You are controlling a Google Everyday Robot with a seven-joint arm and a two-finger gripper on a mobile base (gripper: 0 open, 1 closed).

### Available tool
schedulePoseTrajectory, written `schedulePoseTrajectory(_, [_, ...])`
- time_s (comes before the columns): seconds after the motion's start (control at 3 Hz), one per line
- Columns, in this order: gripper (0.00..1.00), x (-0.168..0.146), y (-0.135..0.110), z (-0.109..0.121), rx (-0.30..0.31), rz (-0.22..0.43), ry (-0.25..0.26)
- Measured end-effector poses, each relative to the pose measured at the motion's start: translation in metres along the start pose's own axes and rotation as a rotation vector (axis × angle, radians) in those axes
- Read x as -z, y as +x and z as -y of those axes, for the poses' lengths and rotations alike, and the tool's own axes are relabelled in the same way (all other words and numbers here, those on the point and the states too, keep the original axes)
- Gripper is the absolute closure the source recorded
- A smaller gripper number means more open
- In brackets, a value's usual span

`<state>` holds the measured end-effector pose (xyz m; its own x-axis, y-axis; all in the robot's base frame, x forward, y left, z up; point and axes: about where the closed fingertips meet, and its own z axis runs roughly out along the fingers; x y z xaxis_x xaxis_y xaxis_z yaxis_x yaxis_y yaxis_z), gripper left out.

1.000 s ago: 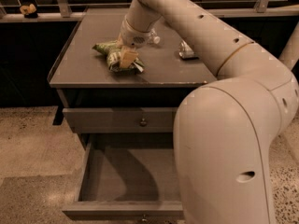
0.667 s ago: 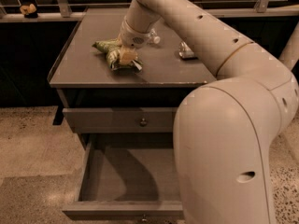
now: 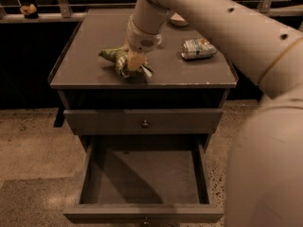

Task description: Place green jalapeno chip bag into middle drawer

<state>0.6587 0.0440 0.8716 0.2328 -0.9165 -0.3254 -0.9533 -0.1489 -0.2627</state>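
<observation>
The green jalapeno chip bag hangs crumpled just above the grey cabinet top, left of its middle. My gripper comes down from above onto the right part of the bag, and its pale fingers are closed into the foil. The bag is lifted just off the top. The middle drawer is pulled fully out below, and its grey inside is bare. The arm's wrist hides the back part of the bag.
A silver-green can lies on its side at the right of the cabinet top. A pale round object sits at the back behind the arm. The upper drawer front is shut. My arm's large shell fills the right foreground.
The arm's big foreground shell has swung to the right, uncovering more of the open drawer and the can. The gripper and bag have moved a little to the right and toward the front.
</observation>
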Motion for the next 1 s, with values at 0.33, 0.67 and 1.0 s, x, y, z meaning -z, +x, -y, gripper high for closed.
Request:
schedulePoseTrajectory(0.33, [1.00, 0.038, -0.008, -0.059, -0.043, -0.024, 0.011])
schedulePoseTrajectory(0.67, [1.00, 0.065, -0.002, -0.121, -0.134, -0.059, 0.030])
schedulePoseTrajectory(1.0, [1.00, 0.066, 0.020, -0.175, -0.237, -0.113, 0.018])
